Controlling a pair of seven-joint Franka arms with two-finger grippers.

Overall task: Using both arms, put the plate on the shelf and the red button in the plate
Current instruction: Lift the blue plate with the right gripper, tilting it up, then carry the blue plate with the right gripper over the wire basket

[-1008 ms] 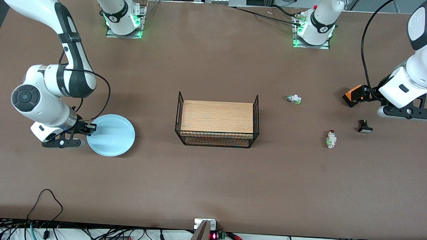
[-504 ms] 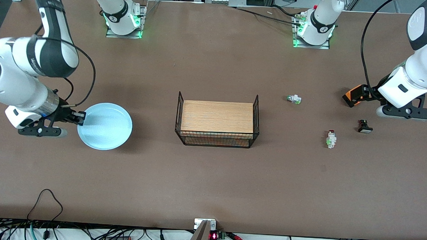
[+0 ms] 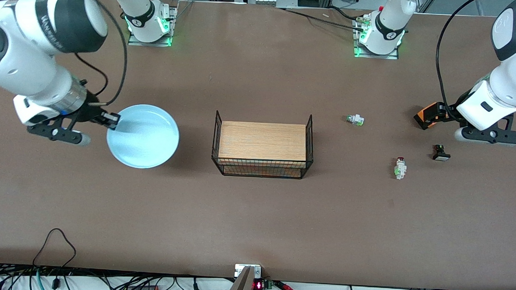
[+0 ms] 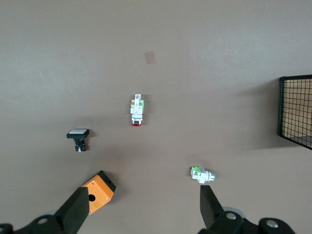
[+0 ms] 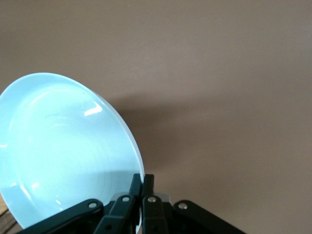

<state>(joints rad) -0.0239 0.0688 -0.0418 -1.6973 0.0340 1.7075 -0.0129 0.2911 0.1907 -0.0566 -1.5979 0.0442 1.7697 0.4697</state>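
The plate (image 3: pixel 143 136) looks smooth and glossy, the rack (image 3: pixel 263 141) is black wire with a matt wooden top.

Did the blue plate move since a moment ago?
Yes. The plate, pinched at its rim by the right gripper, has shifted toward the wire rack and the robots' bases.

Two arms, glossy white shells with black bands at the joints. Right arm (image 3: pixel 39 30): broad black collar with pale lettering, round dark grey cap on the elbow joint, brushed metal ring at the wrist. Thin black cable loops from forearm to wrist. Left arm (image 3: pixel 507 63): white shell, black elbow section, black cable arcing down to the wrist. Bases on metal plates, each ringed in black with a small white mark, glowing green at the foot. Right gripper (image 3: pixel 111 119): black fingers under a black bar with screw heads. Left gripper (image 4: pixel 143 210): black fingers, matte.
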